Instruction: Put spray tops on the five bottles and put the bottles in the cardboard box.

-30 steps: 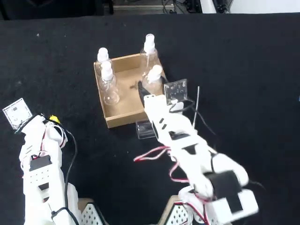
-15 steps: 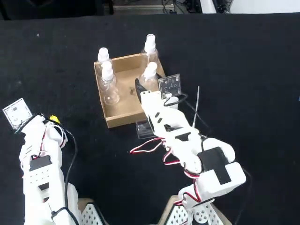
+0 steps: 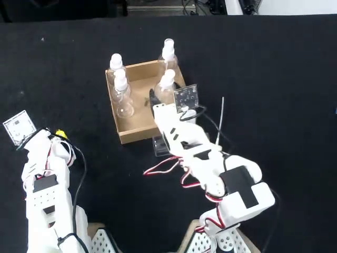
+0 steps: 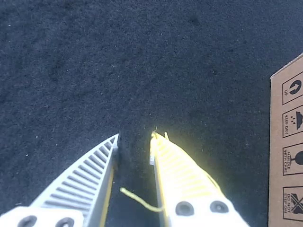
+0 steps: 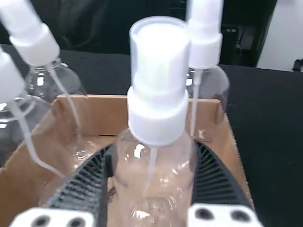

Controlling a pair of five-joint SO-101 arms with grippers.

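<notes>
Now the right tool [image 5: 151, 163], opening around the clear plastic bottle with white spray top [image 5: 158, 85], should leave it upright in the brown cardboard box [image 5: 210, 113].

You have four bottles to count: the first bottle [image 3: 115, 66], the second bottle [image 3: 122, 94], the third bottle [image 3: 168, 58] and the fourth bottle [image 3: 165, 90]. You see four white spray tops [image 3: 120, 78], one on each bottle. There is one cardboard box [image 3: 138, 133]. You have two arms, the left arm [image 3: 45, 184] and the right arm [image 3: 205, 158]. You have two grippers, the left gripper [image 4: 135, 138] and the right gripper [image 5: 152, 149], and each one has two fingers [image 4: 90, 175]. You can count two square tags [image 3: 18, 128], one on each arm. One small clear piece [image 3: 162, 146] and one thin white stick [image 3: 221, 113] lie on the one black table [image 3: 274, 68]
</notes>
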